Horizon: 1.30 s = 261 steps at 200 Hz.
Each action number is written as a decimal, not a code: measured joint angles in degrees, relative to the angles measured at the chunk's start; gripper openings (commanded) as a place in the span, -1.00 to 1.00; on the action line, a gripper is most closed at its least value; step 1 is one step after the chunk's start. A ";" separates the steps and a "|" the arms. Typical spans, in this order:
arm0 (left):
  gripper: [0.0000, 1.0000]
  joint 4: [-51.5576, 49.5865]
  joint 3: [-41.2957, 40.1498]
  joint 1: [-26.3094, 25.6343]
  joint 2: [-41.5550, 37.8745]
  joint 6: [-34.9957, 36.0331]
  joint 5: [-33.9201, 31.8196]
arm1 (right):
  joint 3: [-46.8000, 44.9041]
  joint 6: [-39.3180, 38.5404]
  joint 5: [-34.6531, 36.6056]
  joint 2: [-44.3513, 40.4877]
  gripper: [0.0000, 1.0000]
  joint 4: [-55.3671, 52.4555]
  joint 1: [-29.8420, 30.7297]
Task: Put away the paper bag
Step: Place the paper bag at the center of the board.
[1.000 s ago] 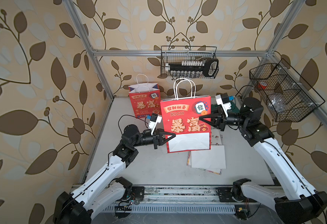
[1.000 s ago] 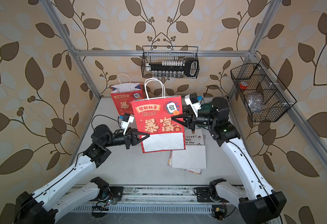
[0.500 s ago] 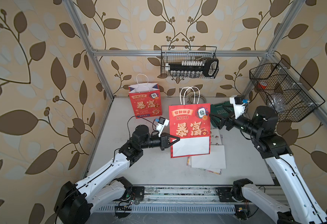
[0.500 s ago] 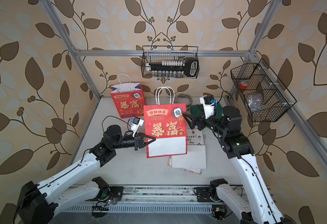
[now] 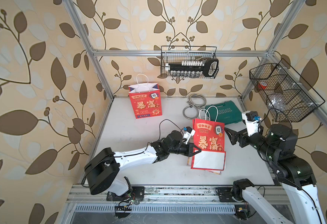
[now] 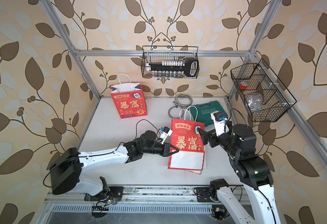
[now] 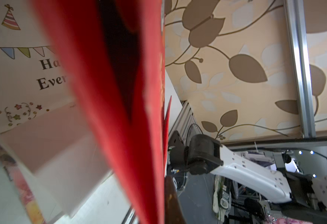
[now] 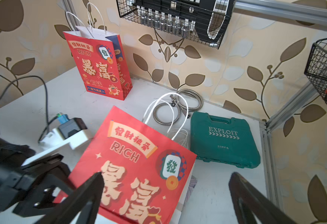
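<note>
Clamping the paper bag (image 5: pixel 209 140) by its left edge, just above the folded white base, the left jaws are gripping it, while the right jaws are standing spread wide just beside the opposite edge, grasping nothing. The bag is tilting, printed face up, over the right half of the counter (image 5: pixel 168 174), handles pointing toward the back, with a greeting card (image 7: pixel 23 77) lying beneath it. Behind it a green tool case (image 5: pixel 224 114) and a coiled metal hose (image 5: pixel 194 104) are sitting near the back right corner; another red bag (image 5: pixel 145 100) is standing back left.
</note>
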 measured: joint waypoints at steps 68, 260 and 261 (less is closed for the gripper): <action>-0.95 6.08 3.85 0.04 16.87 -5.16 -1.86 | 0.87 1.31 -3.30 0.09 0.97 -0.09 0.00; 0.98 -31.80 11.02 3.26 -8.41 12.15 -34.71 | -14.08 11.06 -12.35 4.85 0.80 11.89 0.72; 0.98 -32.20 11.13 3.58 -8.87 12.41 -34.86 | -14.12 11.15 -12.44 5.01 0.80 12.04 0.76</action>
